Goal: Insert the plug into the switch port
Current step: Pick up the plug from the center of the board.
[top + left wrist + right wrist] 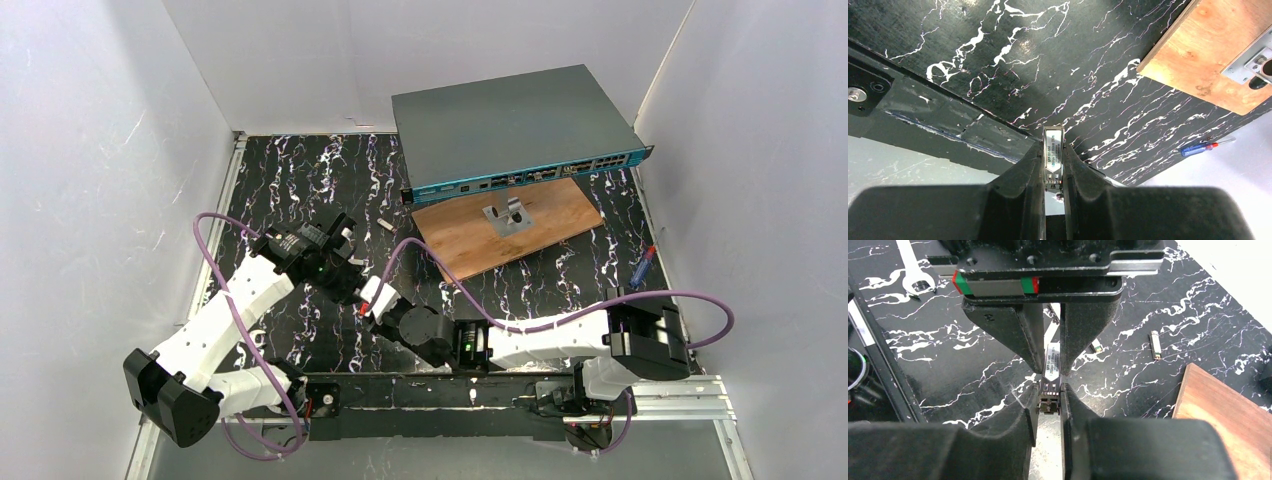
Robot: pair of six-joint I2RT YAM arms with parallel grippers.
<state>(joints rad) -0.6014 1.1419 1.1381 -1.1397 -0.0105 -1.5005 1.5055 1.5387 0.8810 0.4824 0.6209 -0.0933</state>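
Black, white-veined marble counter point(300, 180) between white walls: the wide dark grey metal switch point(515, 120), teal socket strip facing down-frame, sits upper right, well apart from the arms meeting at lower centre.

Left wrist: the left gripper point(1053, 172) clamps the small silver metal plug point(1053, 147), its long axis running up-frame along the fingers.

Right wrist: the right gripper point(1049, 407) closely flanks the plug's lower end; I cannot tell whether it grips.

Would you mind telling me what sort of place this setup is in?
Probably a lab test cell for robot work: plain white walls enclose a black marbled tabletop, with a network switch and a screwdriver laid out.
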